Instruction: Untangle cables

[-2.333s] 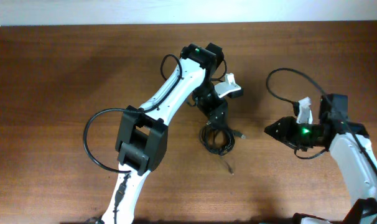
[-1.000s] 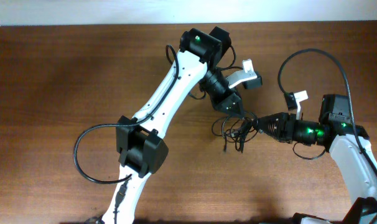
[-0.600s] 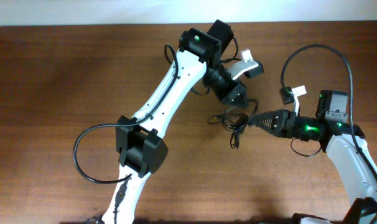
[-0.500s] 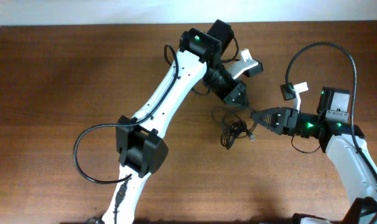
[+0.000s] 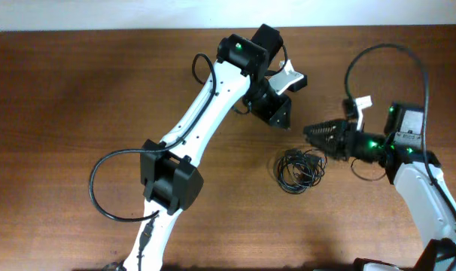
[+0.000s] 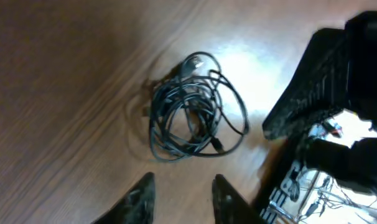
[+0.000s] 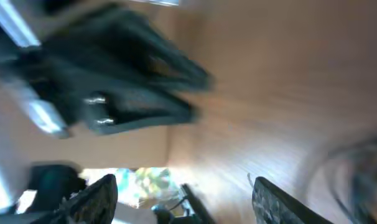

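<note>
The cables (image 5: 299, 168) are thin black cords bunched in loose loops, lying on the brown table between the two arms. In the left wrist view the cables (image 6: 191, 118) lie ahead of the fingers, with nothing gripping them. My left gripper (image 5: 281, 121) is open and empty, up and left of the bunch; its fingers (image 6: 182, 196) stand apart over bare wood. My right gripper (image 5: 312, 134) is open and empty, just above the right side of the bunch. The right wrist view is blurred; its fingers (image 7: 182, 199) are spread wide, with part of the cables (image 7: 363, 168) at the right edge.
The wooden table (image 5: 77, 113) spreads wide to the left and front. The left arm (image 5: 205, 105) crosses the middle of the table. The right arm (image 5: 416, 181) and its thick black cable loop (image 5: 386, 60) sit at the right.
The cable bunch was pulled between both grippers, then let go; it now lies lower on the table as a loose coil. The right gripper has opened and risen.
</note>
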Tool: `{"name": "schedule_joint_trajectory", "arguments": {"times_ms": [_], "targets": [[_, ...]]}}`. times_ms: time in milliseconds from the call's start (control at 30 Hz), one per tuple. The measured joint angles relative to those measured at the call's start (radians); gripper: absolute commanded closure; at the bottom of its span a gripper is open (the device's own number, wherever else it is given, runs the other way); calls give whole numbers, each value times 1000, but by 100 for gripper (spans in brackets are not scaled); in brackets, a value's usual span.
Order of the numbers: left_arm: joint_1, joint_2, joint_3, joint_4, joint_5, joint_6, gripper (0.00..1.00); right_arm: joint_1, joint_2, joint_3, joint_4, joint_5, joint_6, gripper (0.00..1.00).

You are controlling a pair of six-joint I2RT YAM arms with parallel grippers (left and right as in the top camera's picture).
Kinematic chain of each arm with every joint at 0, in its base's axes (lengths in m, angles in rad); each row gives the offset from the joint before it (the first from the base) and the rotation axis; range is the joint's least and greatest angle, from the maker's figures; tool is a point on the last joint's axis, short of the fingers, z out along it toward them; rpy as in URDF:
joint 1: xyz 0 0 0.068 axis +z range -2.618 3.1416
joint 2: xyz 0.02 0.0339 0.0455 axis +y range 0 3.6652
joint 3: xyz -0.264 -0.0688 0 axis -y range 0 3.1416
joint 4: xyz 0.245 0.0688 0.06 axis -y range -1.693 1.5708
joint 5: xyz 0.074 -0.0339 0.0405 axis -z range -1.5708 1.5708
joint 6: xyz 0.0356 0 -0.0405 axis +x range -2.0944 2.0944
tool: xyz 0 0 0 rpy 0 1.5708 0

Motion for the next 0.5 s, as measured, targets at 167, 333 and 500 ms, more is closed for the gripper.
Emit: {"name": "schedule_joint_trajectory", "arguments": {"times_ms": [167, 333, 500], "targets": [[-19, -2, -156, 108, -26, -55, 37, -8, 0, -3, -322, 317, -132, 31], [-71, -2, -283, 245, -26, -110, 35, -155, 0, -3, -377, 470, -164, 31], [-100, -2, -376, 364, -29, -159, 48, -153, 0, -3, -424, 549, -167, 31]]}}
